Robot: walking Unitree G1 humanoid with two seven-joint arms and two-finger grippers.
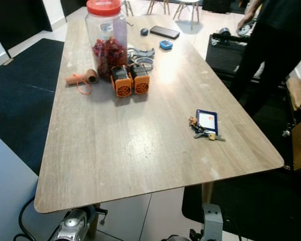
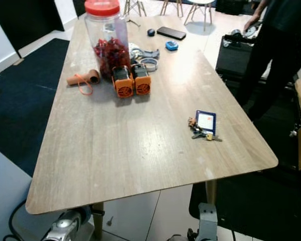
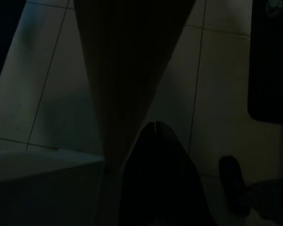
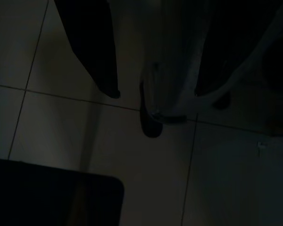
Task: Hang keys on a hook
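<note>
Jaws of the left gripper (image 3: 155, 129) are pressed together in the dim left wrist view, pointing down at a pale tiled floor (image 3: 221, 94) beside a table leg (image 3: 127, 70); jaws of the right gripper (image 4: 155, 89) stand spread, two dark fingers (image 4: 92, 52) hanging apart above the same tiles. Both arms hang low under the near edge of the tabletop (image 1: 115, 150). The keys (image 1: 206, 133) lie flat toward the tabletop's right side, joined to a blue card tag (image 1: 206, 121), well apart from everything else on the wood. Farther back stands a clear jar (image 1: 106, 40) with a red lid, holding red contents, and two orange and black battery packs (image 1: 130, 80) sit just in front of it. A brown tube (image 1: 83, 78) lies to the jar's left. A black phone (image 1: 164, 32) rests near the far end. A person in dark clothes (image 1: 271, 50) stands beyond the tabletop's right edge.
</note>
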